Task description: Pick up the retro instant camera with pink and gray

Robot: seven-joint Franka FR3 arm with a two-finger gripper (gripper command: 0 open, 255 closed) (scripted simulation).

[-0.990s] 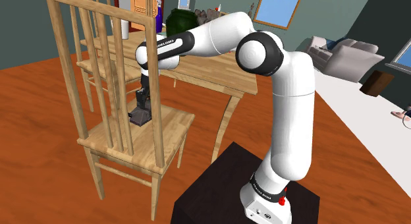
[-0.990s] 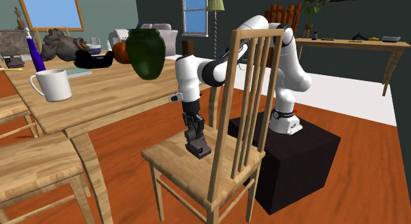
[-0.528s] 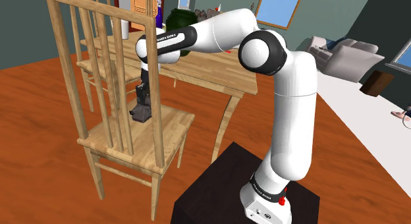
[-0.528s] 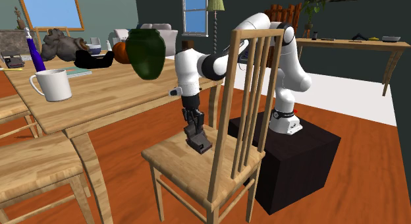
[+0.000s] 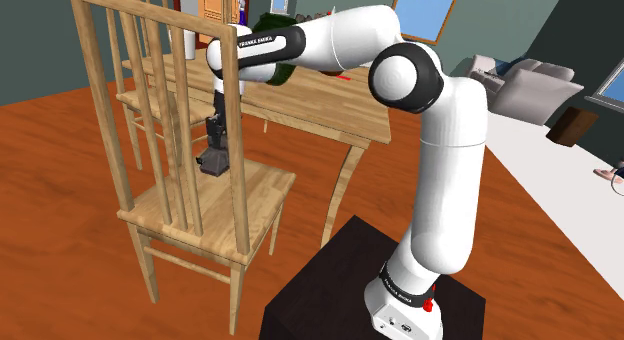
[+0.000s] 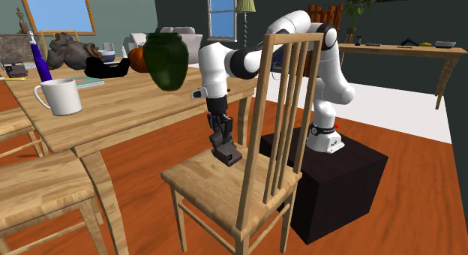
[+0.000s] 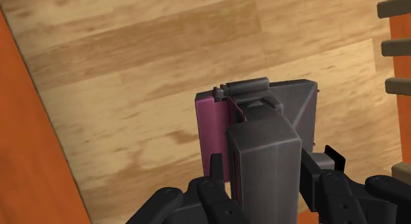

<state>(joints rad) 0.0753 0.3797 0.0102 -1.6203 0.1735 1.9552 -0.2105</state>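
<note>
the black gripper (image 5: pixel 214 154) squeezes the boxy gray and pink camera (image 5: pixel 211 166), left of middle. a light wooden chair seat (image 5: pixel 245 210) lies below.

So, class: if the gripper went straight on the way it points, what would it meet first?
The gripper points down, its fingers shut on the camera. Beyond that lies the chair seat, so the camera would probably touch the seat first; how far off it hangs is unclear.

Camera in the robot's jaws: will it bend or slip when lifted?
Probably stiff: the camera looks like a hard, boxy block. The jaws clasp its flat sides, so slipping seems unlikely. It sticks out past them, so it might tilt.
</note>
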